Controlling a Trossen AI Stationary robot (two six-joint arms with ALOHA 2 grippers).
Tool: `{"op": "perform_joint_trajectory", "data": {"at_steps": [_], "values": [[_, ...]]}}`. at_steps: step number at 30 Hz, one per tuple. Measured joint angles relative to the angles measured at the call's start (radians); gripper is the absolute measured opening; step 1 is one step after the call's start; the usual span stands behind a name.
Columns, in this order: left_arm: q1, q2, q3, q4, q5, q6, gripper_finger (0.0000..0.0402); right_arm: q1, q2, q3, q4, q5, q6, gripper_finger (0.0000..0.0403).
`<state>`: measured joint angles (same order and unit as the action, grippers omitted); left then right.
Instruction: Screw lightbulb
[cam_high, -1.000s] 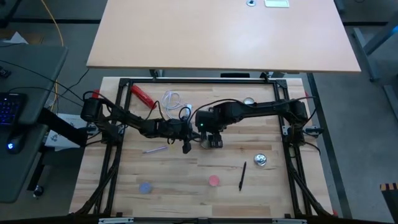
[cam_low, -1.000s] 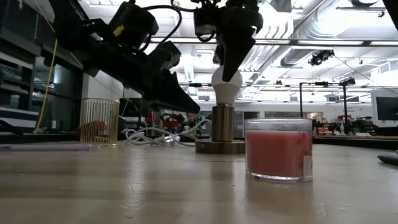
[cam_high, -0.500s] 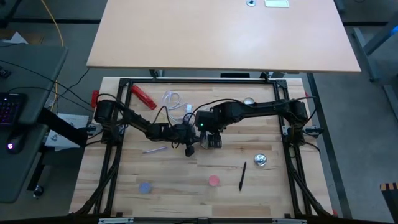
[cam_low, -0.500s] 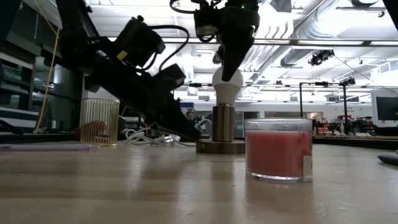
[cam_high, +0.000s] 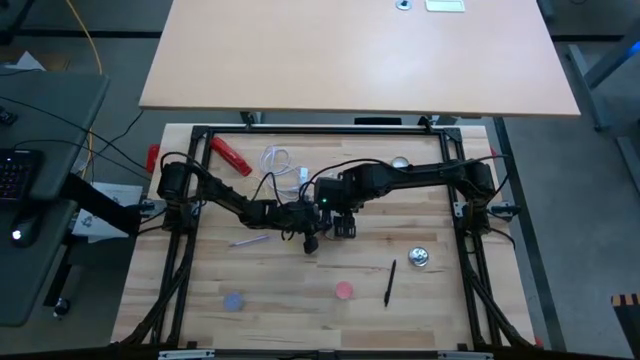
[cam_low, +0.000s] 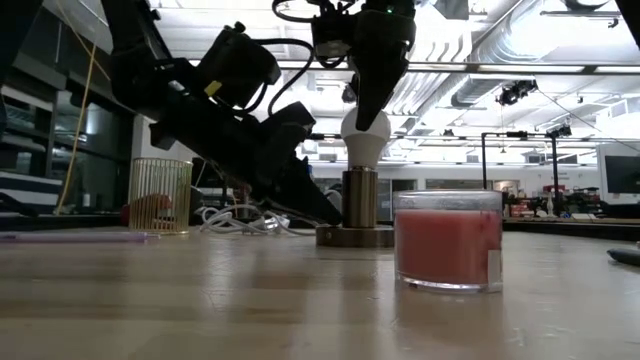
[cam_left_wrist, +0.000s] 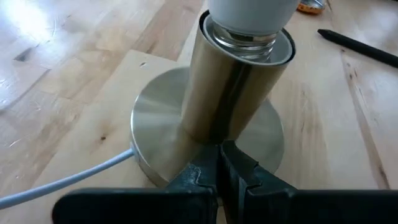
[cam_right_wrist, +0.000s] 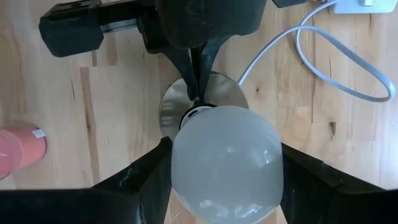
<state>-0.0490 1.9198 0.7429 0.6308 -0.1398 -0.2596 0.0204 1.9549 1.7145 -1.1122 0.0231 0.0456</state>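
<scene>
The white frosted lightbulb (cam_low: 365, 130) stands upright with its screw base in the top of the grey metal socket stand (cam_low: 358, 200), mid-table. My right gripper (cam_low: 372, 95) comes down from above and is part open around the bulb's globe (cam_right_wrist: 227, 162); in the high view it (cam_high: 340, 225) hides the bulb. My left gripper (cam_left_wrist: 219, 158) is shut, its tips at the foot of the stand's column (cam_left_wrist: 233, 93), on the table's left side of it (cam_high: 310, 240). My right gripper pinches the bulb's globe between its two fingers (cam_right_wrist: 143, 180), one on each side, from above and pointing down. The bulb stands upright, its base in the stand's socket (cam_left_wrist: 249, 43). My left gripper's shut fingertips (cam_left_wrist: 211, 163) rest on the stand's round base plate (cam_left_wrist: 161, 124), right at the foot of the column. The fingers slant down from the table's left.
A pink candle glass (cam_low: 447, 238) stands nearer than the stand, toward the near edge (cam_high: 344, 291). A black pen (cam_high: 389, 283), a silver disc (cam_high: 419, 258), a blue disc (cam_high: 234, 300), a white cable (cam_high: 280, 165) and a red tool (cam_high: 229, 153) lie around.
My left gripper, shut throughout, has gone down and toward the table's right, to the socket stand; its tips now sit on the base plate. The bulb and stand have stayed put.
</scene>
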Motion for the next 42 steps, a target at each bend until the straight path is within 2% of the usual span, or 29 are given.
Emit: {"op": "perform_joint_trajectory", "data": {"at_steps": [7,21,42], "values": [[0.0,0.0,0.0,-0.003,-0.023,0.0,0.0,0.0,0.0,0.0,-0.002,0.0,0.023,0.0229],[0.0,0.0,0.0,-0.005,-0.056,0.001,0.0,0.0,0.0,0.0,0.014,0.003,0.354,0.0229],[0.0,0.0,0.0,-0.006,-0.056,0.001,0.0,-0.001,0.0,0.0,0.031,-0.015,0.313,0.0231]]}}
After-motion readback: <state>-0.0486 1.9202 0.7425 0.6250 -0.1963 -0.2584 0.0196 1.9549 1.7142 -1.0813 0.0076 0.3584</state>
